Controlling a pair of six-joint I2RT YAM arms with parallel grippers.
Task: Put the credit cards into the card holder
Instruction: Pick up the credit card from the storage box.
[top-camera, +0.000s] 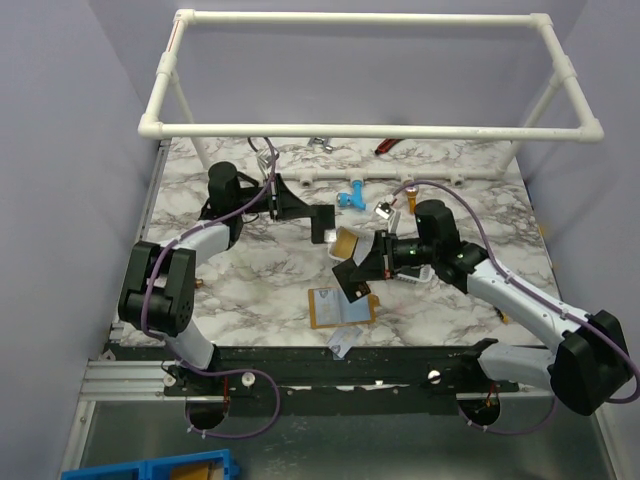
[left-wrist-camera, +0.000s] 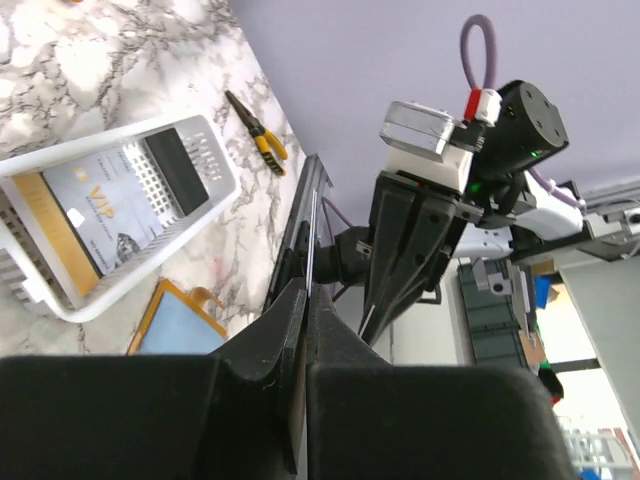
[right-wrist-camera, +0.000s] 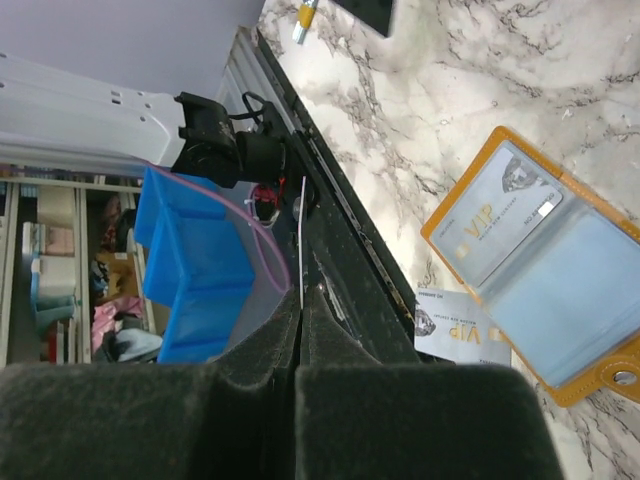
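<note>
My left gripper pinches a dark card edge-on, long axis pointing straight ahead; my right gripper pinches a second card likewise.

Credit card beside card holder

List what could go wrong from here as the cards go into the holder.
The left tool and right tool each pinch a thin card by its edge, close together; they might collide or drop one. The silvery card lying by the table's near edge could be nudged off.
</note>
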